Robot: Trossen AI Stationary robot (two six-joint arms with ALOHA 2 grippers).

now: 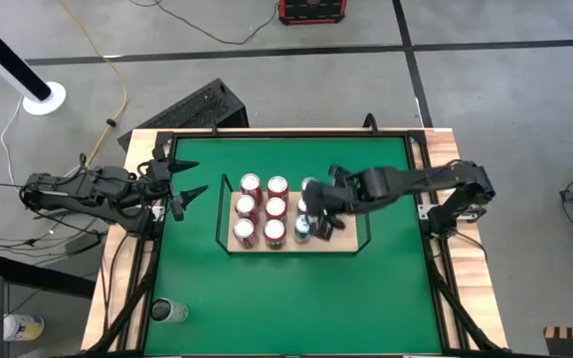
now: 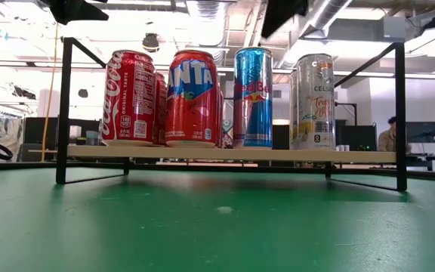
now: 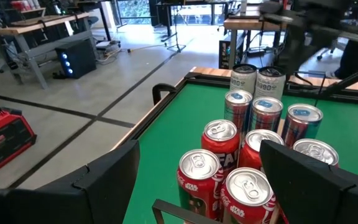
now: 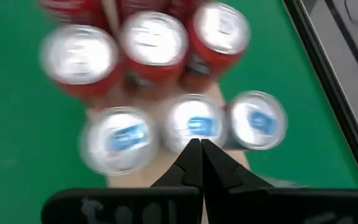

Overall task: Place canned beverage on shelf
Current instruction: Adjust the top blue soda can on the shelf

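The shelf [image 1: 351, 242] is a light-wood board on black wire rails, mid-table. Upright on their bases on it are several red cans [image 1: 275, 208] and, to their right, a row of blue-and-silver cans [image 1: 302, 232]. The low view shows the near row: Coca-Cola [image 2: 127, 98], Fanta [image 2: 193, 98], Red Bull [image 2: 253, 98] and Celsius [image 2: 313, 102]. My right gripper [image 4: 199, 152] is shut and empty above the blue-tabbed cans [image 4: 257, 121], pointing steeply down. My left gripper [image 3: 199, 149] waits open at the table's left side [image 1: 192, 194], facing the cans.
One more can [image 1: 167, 311] is at the table's near-left corner. Wooden edges and a black frame [image 1: 421, 149] border the green top. Free green surface [image 1: 296, 298] lies between the shelf and the near edge.
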